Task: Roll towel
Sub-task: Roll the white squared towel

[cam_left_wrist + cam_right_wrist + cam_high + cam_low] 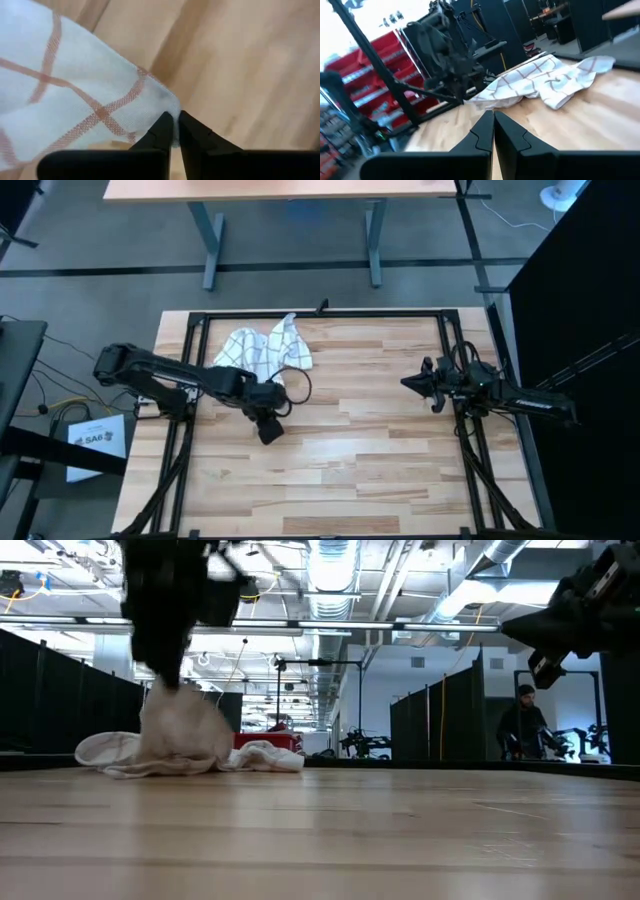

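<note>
The towel (265,348), white with a thin-lined check, lies crumpled at the table's far left. In the low view its near part (180,725) is drawn up into a peak, while the rest (255,757) lies on the wood. My left gripper (174,125) stands over the towel's near edge (272,392), pointing steeply down, shut on the cloth. My right gripper (410,383) waits at the table's right side, held level above the wood, its fingers (493,122) shut with nothing between them. My left gripper pinches a corner of the towel (167,107) between its two fingertips. It comes from above, slanting down. The cloth by the fingers is raised off the table and hangs below them (175,710); the towel's far part stays on the wood.
A black frame (320,313) runs around the tabletop. Bare wood (350,460) stretches across the middle and near side. Beyond the far edge stands another table (290,190). A person (525,725) stands far back in the room.
</note>
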Available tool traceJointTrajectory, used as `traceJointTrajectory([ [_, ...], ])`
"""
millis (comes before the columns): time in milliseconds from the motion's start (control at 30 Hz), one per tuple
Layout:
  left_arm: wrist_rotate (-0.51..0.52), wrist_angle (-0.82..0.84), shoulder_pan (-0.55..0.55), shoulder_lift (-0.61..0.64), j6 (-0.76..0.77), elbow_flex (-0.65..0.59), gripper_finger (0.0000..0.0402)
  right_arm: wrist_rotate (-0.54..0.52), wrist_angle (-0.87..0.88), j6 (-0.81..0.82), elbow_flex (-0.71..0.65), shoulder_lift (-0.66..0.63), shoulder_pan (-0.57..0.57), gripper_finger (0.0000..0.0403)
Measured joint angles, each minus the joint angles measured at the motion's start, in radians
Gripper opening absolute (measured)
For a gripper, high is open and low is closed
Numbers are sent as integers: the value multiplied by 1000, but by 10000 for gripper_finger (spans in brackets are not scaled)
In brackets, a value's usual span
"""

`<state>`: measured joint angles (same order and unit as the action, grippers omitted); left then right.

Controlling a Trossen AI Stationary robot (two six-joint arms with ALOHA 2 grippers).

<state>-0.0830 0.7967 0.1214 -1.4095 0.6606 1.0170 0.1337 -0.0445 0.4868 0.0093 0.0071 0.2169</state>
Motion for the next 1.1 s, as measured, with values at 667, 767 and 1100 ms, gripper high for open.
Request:
traceJointTrajectory([
  [667,16,0,46,81,14,81,9,-4,-321,-343,182,740,1,0],
  [767,21,1,56,81,17,81,9,3,-315,-423,341,996,37,0],
  [1100,17,-12,206,81,73,81,9,204,-179,-677,892,1568,144,0],
])
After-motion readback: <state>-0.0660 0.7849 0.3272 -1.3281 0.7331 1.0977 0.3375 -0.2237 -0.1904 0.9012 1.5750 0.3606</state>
